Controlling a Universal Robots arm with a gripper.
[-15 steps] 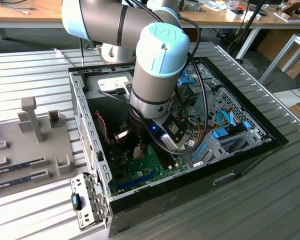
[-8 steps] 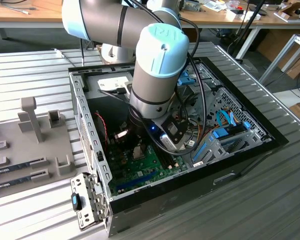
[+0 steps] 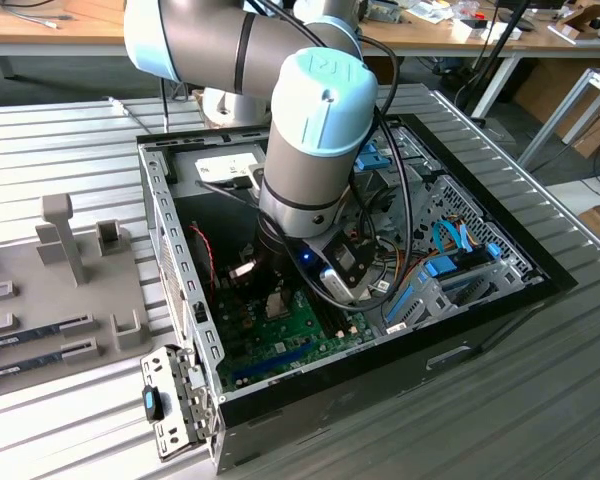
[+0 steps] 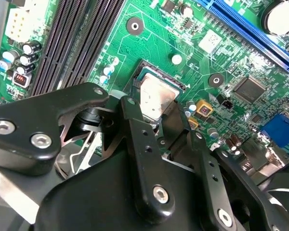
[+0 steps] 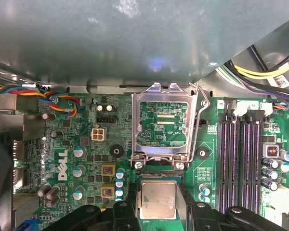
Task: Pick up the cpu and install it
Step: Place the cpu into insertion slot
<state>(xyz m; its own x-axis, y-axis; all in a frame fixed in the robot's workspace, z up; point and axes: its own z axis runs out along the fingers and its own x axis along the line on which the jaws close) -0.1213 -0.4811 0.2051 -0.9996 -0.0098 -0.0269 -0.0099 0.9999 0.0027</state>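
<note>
The cpu (image 5: 158, 197) is a silver-topped square chip with a green rim, and it sits at the open socket (image 5: 156, 176) on the green motherboard (image 5: 86, 183). My gripper (image 5: 158, 214) flanks it, with a black finger (image 5: 132, 202) against each side of the chip. In the second wrist view the cpu (image 4: 155, 96) lies level in the socket frame, and my gripper (image 4: 154, 113) is shut on its edges. In the exterior view the gripper (image 3: 275, 290) reaches down inside the computer case (image 3: 180, 260).
The socket's metal load plate (image 5: 162, 122) stands flipped open just beyond the chip. Dark memory slots (image 5: 241, 159) run beside it, as do coloured cables (image 5: 48, 98) and a blue slot (image 4: 250, 29). A grey tray (image 3: 50, 300) with memory sticks lies on the exterior view's left.
</note>
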